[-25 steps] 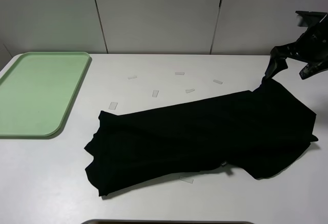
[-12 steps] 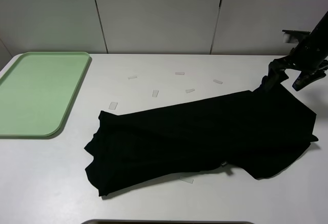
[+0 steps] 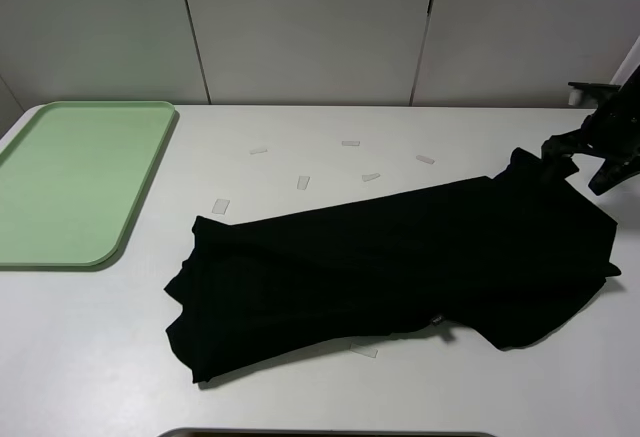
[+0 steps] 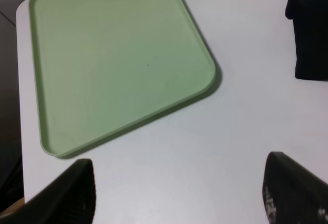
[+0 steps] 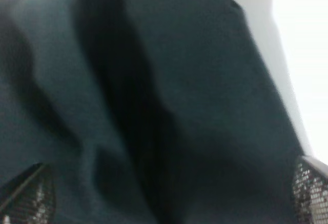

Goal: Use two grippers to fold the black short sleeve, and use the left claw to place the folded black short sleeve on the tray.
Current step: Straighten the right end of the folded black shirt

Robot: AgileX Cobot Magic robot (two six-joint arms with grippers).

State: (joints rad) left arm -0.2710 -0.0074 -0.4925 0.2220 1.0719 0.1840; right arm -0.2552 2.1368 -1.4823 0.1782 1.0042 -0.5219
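The black short sleeve (image 3: 400,257) lies flattened and slanted across the white table, from front left to back right. Over its back right corner hangs my right gripper (image 3: 588,160), open, its jaws straddling a raised fold. Dark cloth (image 5: 154,80) fills the right wrist view, with the right gripper (image 5: 166,196) spread wide above it. The pale green tray (image 3: 70,177) sits bare at the far left. My left gripper (image 4: 182,193) does not show in the exterior high view. Its wrist view shows it open above bare table near the tray (image 4: 118,55), with a shirt corner (image 4: 310,34) off to the side.
Several small pale tape strips (image 3: 303,183) lie on the table behind the shirt, and one peeks out at its front hem (image 3: 364,351). The pale rim of a dark red tray-like thing edges the front of the view. White wall panels stand behind the table.
My right gripper has moved down and to the right, closer to the shirt's back right corner. The shirt, the tray and the left gripper have stayed put.
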